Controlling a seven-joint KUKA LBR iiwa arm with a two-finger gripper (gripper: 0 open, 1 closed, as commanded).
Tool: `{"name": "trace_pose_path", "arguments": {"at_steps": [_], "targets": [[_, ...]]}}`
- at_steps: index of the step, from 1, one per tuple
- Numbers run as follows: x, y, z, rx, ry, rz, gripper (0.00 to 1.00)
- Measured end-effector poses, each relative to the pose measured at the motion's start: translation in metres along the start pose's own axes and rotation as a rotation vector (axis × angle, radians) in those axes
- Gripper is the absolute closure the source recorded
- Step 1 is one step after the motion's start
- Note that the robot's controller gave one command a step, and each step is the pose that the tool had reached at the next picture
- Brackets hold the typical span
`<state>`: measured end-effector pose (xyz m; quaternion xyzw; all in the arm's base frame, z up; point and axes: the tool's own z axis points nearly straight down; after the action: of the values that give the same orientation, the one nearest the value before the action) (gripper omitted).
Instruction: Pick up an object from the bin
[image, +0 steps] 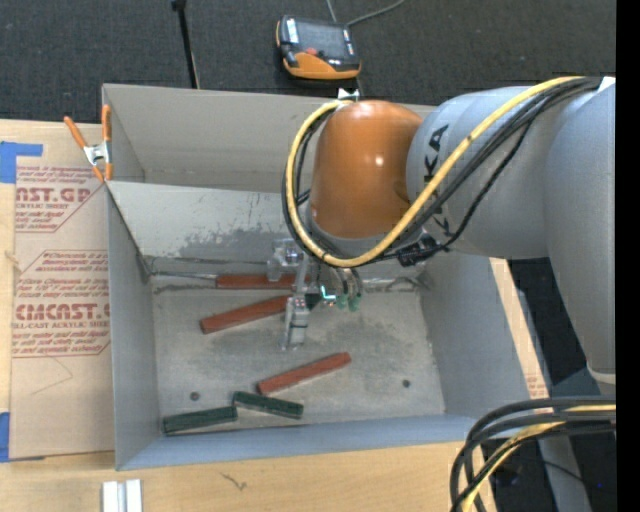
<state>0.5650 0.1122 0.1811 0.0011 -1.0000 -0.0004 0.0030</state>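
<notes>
Near the middle of the bin (130, 300), you have the gripper (295, 335) down low at the right end of a red-brown bar (240, 316) that lies slantwise on the bin floor, its left end nearer the front than its right. Judge that bar as the likely thing to lift. It looks like a flat, stiff strip, probably light, with a smooth face that may slip if you pinch it only at the tip. Take it across its narrow width, and somewhat further in from the end if you can, so that it does not swing or tip out as it rises. You cannot tell from this angle whether the gripper is apart or together, nor whether it touches the bar or hangs just over its end, so do not count the bar as held.

Mind the neighbours. A second red-brown bar (250, 282) lies just behind the first, toward the back wall, close enough to be nudged. A third red-brown bar (305, 373) lies apart toward the front. Two dark green bars (200, 420) lie nearly end to end by the front wall, well clear of your work
</notes>
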Motion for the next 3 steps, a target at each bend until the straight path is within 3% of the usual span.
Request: {"name": "trace_pose_path", "arguments": {"at_steps": [1,2,3], "targets": [[-0.002,-0.001,-0.004,-0.001,-0.007,0.002,0.0],[-0.023,-0.019,0.089,0.001,-0.012,-0.059,0.0],[-0.02,-0.02,0.123,-0.001,-0.002,-0.048,0.0]]}}
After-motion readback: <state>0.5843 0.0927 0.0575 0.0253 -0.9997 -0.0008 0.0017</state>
